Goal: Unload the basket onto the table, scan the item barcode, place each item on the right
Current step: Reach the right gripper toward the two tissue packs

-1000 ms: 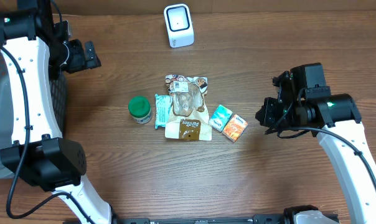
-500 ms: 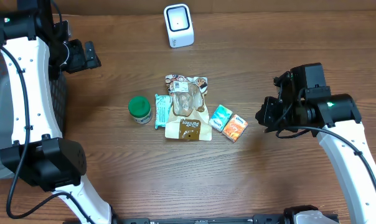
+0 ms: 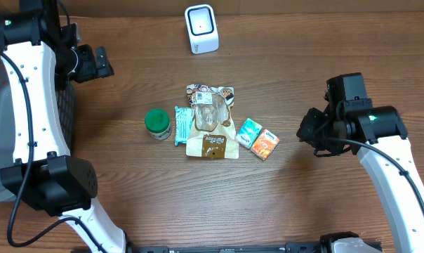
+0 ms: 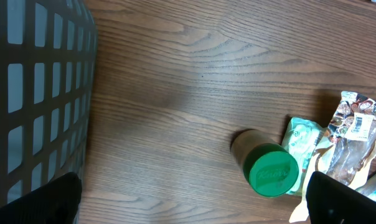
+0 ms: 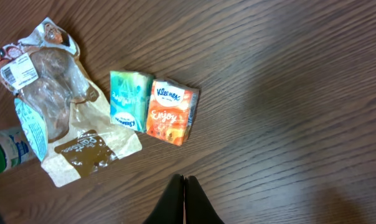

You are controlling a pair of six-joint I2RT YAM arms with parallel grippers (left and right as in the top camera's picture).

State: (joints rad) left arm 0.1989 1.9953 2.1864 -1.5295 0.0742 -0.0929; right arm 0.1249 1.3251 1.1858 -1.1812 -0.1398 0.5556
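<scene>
Orange tissue pack [image 5: 170, 112] lies on my counter [image 5: 287, 93] beside the teal pack [image 5: 128, 99]; my right hand [image 5: 183, 182] hovers clenched and empty, left hand [image 4: 193, 190] released wide.

A brown wood-grain table [image 3: 128, 183] fills the view, evenly lit; a grey mesh basket [image 4: 32, 93] stands at nine o'clock.

I see the scanner [image 3: 201, 28] at the far middle of the table [image 3: 324, 42]. Nearer, a row crosses the centre. The jar [image 3: 157, 124] is leftmost, the wrapper [image 3: 182, 125] just right of it. Then comes the pouch [image 3: 212, 145], then two touching tissue packs [image 3: 257, 138]. The basket [image 4: 32, 93] stands far left.
</scene>
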